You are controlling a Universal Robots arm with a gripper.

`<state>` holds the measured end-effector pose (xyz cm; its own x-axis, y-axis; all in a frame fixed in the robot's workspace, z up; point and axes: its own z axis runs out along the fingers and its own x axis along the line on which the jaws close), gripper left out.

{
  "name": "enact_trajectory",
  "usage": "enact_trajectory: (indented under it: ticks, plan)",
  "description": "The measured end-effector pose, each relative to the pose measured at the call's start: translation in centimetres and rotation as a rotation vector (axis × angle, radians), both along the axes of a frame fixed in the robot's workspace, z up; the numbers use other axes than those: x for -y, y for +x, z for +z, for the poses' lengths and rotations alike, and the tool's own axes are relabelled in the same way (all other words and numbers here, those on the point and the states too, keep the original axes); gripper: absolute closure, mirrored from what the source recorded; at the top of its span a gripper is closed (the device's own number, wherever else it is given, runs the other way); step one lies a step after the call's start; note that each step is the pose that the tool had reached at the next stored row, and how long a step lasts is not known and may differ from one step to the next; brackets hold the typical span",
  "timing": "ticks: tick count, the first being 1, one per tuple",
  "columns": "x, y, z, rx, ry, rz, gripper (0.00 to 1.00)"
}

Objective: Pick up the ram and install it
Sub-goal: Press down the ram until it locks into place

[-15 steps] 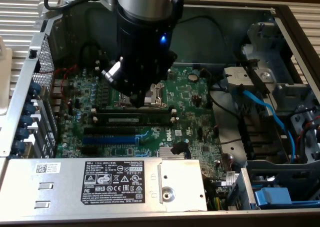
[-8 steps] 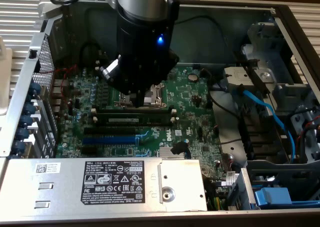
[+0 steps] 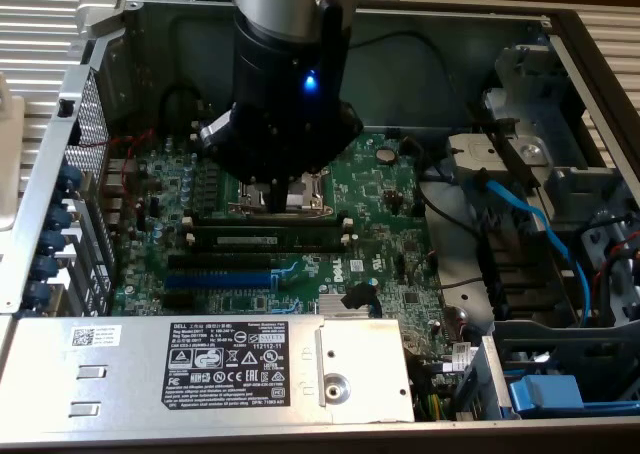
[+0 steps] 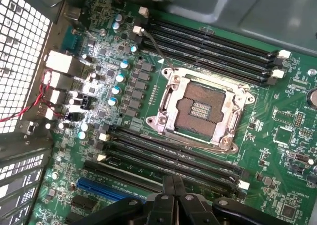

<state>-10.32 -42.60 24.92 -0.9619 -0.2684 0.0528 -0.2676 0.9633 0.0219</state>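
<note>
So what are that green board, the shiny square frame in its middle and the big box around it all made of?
The green board looks like rigid laminate under glossy green lacquer, judging by its sheen and fine printed traces. The square frame looks like bright plated metal, since it glints silver. The box seems to be dull grey sheet metal, with folded edges and a matte surface.

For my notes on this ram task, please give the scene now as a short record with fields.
gripper: shut, nothing visible between its fingers, near the black slots
ram: lying along the black slots beside the CPU socket; seated or not, cannot tell
blue slot: empty
</note>
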Motion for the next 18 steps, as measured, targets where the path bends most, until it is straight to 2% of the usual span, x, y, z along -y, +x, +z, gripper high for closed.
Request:
enact_trajectory:
  ticks: [13,18]
  plan:
    - [0.0,0.0,-0.01,0.0001,0.0001,-0.397,0.9]
    - [0.0,0.0,-0.01,0.0001,0.0001,-0.458,0.9]
